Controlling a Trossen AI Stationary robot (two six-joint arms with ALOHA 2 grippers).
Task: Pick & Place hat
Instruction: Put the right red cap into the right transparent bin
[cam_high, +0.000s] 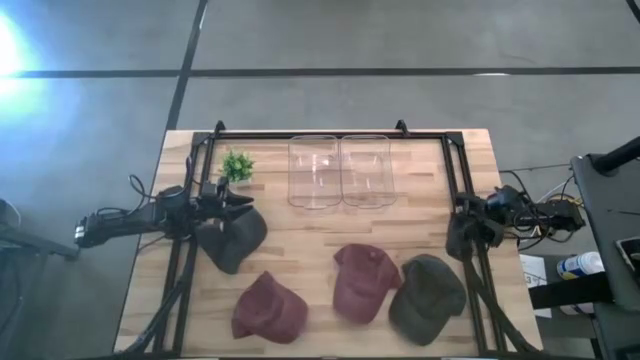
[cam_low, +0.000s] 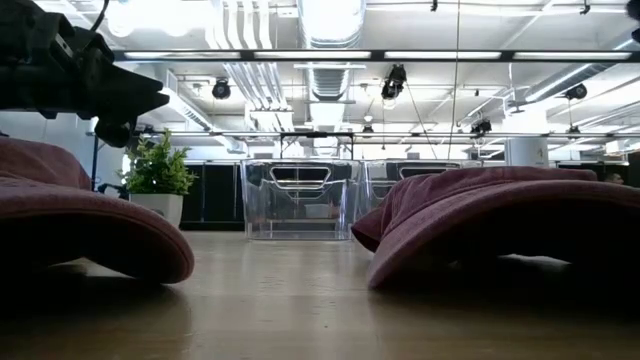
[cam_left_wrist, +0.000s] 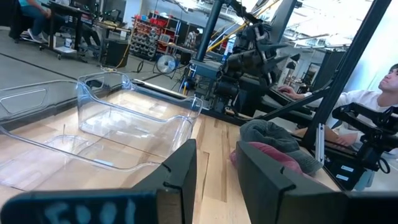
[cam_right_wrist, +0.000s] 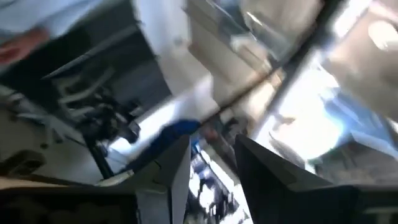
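Several caps lie crown up on the wooden table: a dark grey cap (cam_high: 232, 240), a maroon cap (cam_high: 268, 308), a red-maroon cap (cam_high: 362, 282) and a dark green cap (cam_high: 428, 298). My left gripper (cam_high: 240, 205) hovers open above the far edge of the dark grey cap, pointing toward the table's right; in the low view it (cam_low: 120, 95) hangs well above the table. Its open fingers (cam_left_wrist: 214, 168) hold nothing. My right gripper (cam_high: 466, 236) moves at the table's right edge, open (cam_right_wrist: 211, 162).
Two clear plastic bins (cam_high: 313, 172) (cam_high: 366, 170) stand side by side at the far middle of the table. A small potted plant (cam_high: 237, 166) stands left of them, close to my left gripper. A black frame (cam_high: 330, 134) runs around the table. A person (cam_left_wrist: 373, 99) sits beyond the right side.
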